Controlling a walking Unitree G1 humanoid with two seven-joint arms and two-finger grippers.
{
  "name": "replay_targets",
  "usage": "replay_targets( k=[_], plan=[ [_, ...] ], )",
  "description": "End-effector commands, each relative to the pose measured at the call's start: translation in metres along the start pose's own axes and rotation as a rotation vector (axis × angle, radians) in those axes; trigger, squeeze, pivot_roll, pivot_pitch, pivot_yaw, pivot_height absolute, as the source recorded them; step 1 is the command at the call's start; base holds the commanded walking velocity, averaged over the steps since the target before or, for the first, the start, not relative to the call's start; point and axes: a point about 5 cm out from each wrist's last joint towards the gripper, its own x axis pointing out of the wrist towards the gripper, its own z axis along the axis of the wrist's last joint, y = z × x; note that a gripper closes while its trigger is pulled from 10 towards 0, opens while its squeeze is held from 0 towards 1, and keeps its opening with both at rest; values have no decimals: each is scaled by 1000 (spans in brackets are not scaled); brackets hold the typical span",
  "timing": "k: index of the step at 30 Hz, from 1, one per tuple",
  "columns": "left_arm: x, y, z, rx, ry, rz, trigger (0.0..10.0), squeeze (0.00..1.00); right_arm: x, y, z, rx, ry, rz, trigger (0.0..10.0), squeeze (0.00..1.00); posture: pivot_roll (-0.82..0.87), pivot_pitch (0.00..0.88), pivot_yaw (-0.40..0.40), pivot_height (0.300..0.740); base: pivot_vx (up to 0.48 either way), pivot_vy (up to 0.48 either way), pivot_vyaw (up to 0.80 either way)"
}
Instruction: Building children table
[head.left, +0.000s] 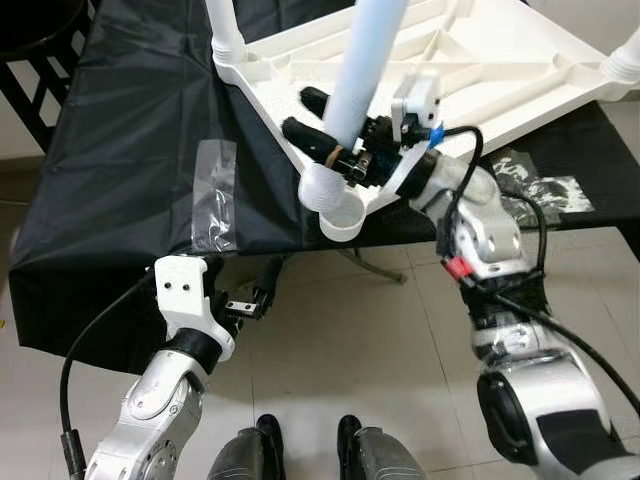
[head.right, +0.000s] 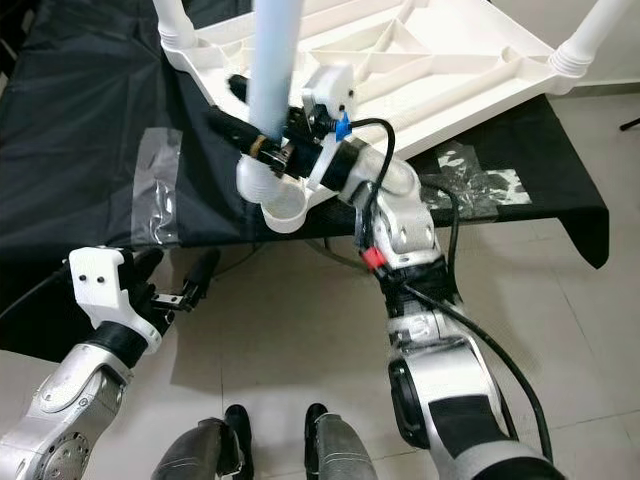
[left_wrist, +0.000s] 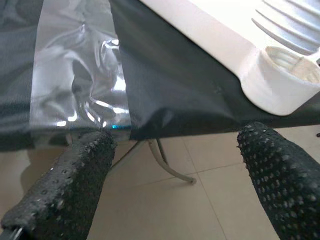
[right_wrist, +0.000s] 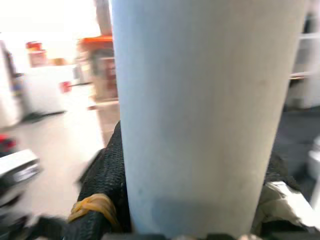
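A white children's table (head.left: 480, 60) lies upside down on a black-covered table (head.left: 130, 130). My right gripper (head.left: 297, 112) is shut on a pale blue table leg (head.left: 365, 60), which stands nearly upright. The leg's lower end is at the near corner socket (head.left: 342, 218); I cannot tell whether it is seated. In the right wrist view the leg (right_wrist: 200, 110) stands between the black fingers (right_wrist: 100, 185). My left gripper (head.right: 178, 268) hangs open below the black table's front edge, holding nothing. In its wrist view the socket (left_wrist: 280, 87) is beyond its fingers (left_wrist: 65, 190).
Two more white legs stand in the far left corner (head.left: 228, 25) and the right corner (head.left: 625, 55). A clear plastic patch (head.left: 215, 195) lies on the black cover. A dark chair (head.left: 40, 40) stands at the far left. Tiled floor (head.left: 330, 340) and my feet (head.left: 300, 440) are below.
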Motion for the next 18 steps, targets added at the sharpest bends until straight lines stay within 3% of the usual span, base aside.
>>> replay_targets(
  k=[1, 3, 9, 16, 18],
  plan=[
    [-5, 0, -3, -5, 14, 9, 10000, 0, 2, 5, 1, 7, -1, 76, 10000, 0, 46, 381, -51, 740, 0, 0, 0],
    [-4, 0, -2, -7, 13, 7, 10000, 0, -4, 0, 4, -43, 69, 139, 10000, 0, 40, 388, -53, 740, 0, 0, 0],
    [-3, -1, -2, -12, 16, -4, 10000, 0, -9, -15, 11, -131, 150, 168, 10000, 0, 33, 391, -49, 740, 0, 0, 0],
    [-1, -2, -2, -14, 19, -11, 10000, 0, -12, -25, 23, -132, 172, 216, 10000, 0, 17, 398, -46, 740, 0, 0, 0],
    [1, -2, -1, -14, 18, -13, 10000, 0, -13, -27, 24, -93, 157, 224, 10000, 0, 14, 407, -41, 740, 0, 0, 0]
  ],
)
